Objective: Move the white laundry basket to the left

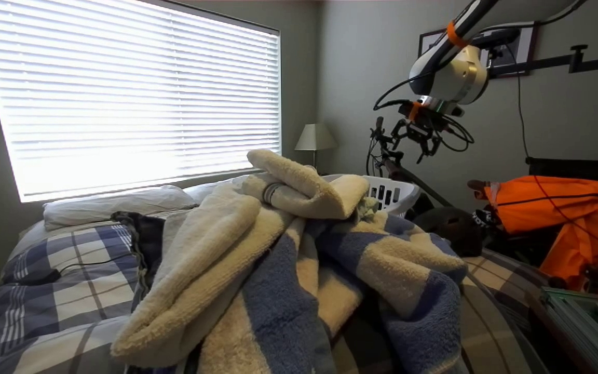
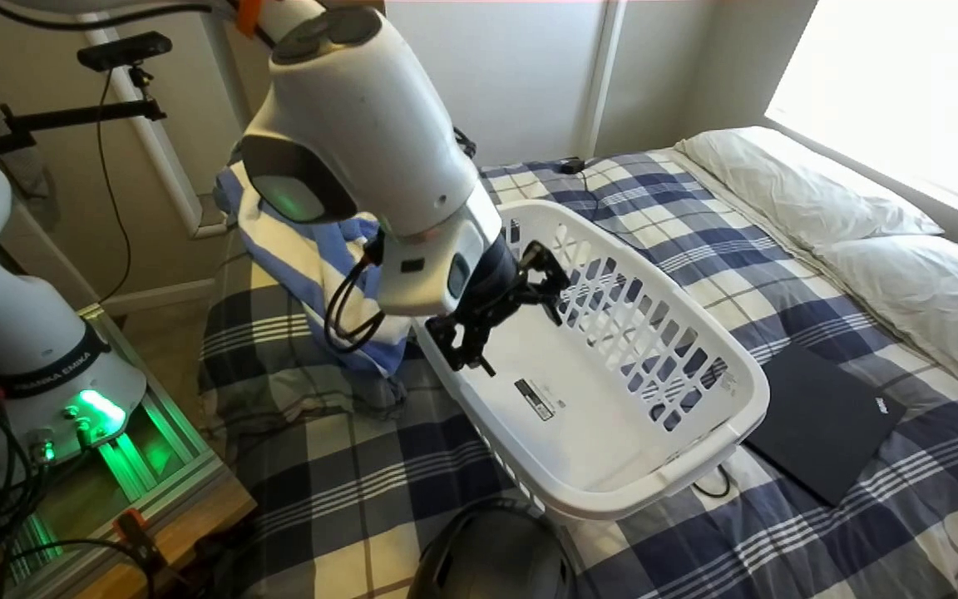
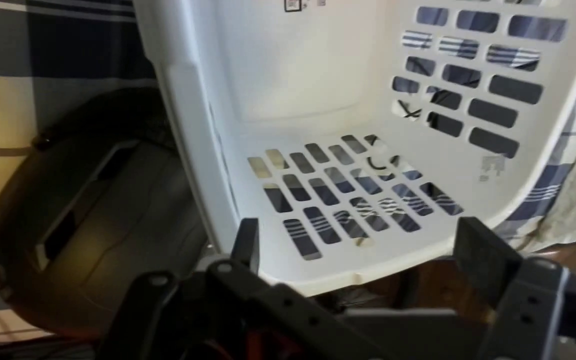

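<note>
The black two-fingered claw hangs wide above the slotted white plastic laundry basket, I'd guess to straddle its rim.

Foreground: a cream-and-blue striped fleece blanket lies heaped over a blue, white and grey plaid bedspread, partly hiding the white plastic laundry basket with slotted sides behind it. Upper right: the black two-fingered gripper hangs from a white-and-black robot arm, apart from the basket. Rear: white horizontal window blinds; a table lamp with a pale tapered shade.
</note>
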Controlling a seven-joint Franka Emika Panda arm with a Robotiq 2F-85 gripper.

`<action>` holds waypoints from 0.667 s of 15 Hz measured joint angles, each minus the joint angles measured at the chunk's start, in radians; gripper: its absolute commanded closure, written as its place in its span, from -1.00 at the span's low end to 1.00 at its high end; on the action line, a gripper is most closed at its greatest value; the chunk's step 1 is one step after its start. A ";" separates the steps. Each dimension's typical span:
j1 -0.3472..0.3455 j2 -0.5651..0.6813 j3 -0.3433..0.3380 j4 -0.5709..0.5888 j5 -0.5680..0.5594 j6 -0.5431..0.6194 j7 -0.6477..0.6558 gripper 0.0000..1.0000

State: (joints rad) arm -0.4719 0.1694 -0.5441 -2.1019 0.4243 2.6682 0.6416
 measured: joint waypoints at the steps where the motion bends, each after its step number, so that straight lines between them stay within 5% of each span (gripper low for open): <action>1: -0.014 0.026 -0.009 0.018 0.000 -0.031 0.021 -1.00; 10: -0.136 0.244 -0.028 0.249 0.000 -0.414 0.069 -1.00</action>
State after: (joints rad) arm -0.6083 0.4136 -0.5717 -1.8532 0.4242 2.2539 0.7109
